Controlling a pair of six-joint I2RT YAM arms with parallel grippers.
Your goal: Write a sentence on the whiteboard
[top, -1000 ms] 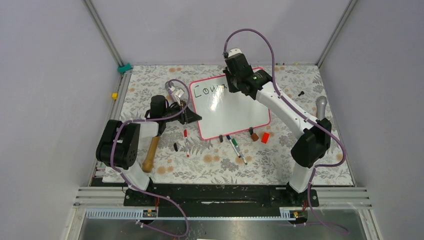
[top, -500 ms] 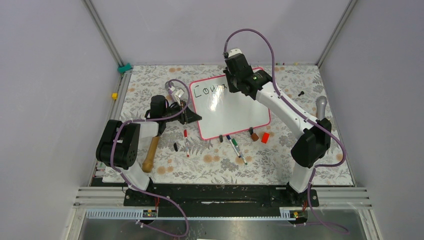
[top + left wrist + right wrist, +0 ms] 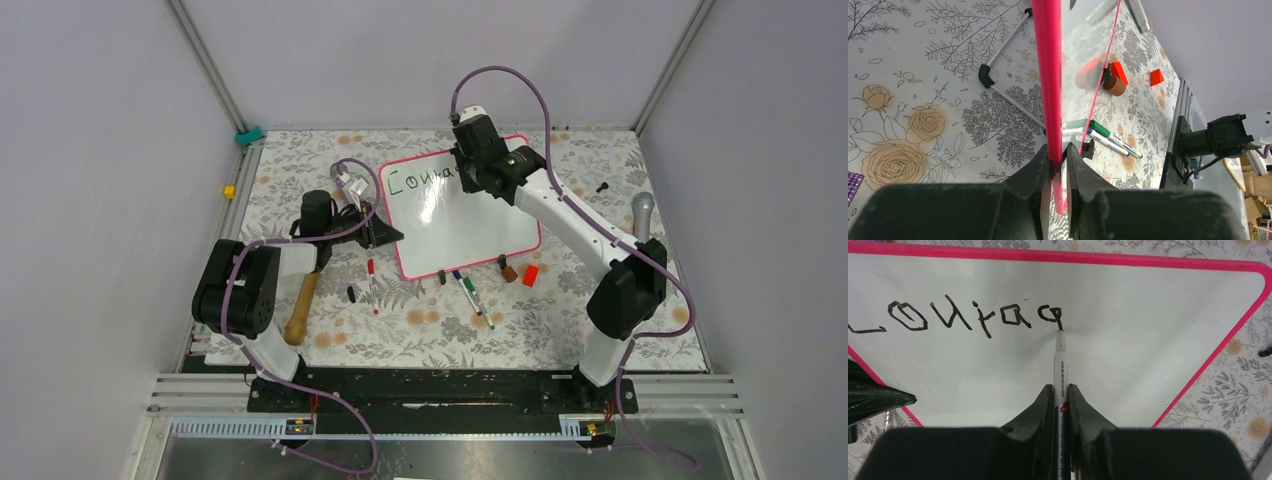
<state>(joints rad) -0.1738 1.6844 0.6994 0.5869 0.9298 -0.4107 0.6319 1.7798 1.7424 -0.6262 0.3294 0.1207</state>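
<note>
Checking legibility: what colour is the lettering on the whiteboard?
Black lettering; the right wrist view shows it best.

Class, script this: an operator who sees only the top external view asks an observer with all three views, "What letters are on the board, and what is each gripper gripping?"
Observer: The right wrist view shows the lettering reading roughly "Courag" on the whiteboard.
Operator: And the pen?
Observer: The right gripper is shut on the marker, whose tip touches the last letter's stem.
Operator: The left arm?
Observer: The left gripper is clamped on the edge of the board's pink frame.
</note>
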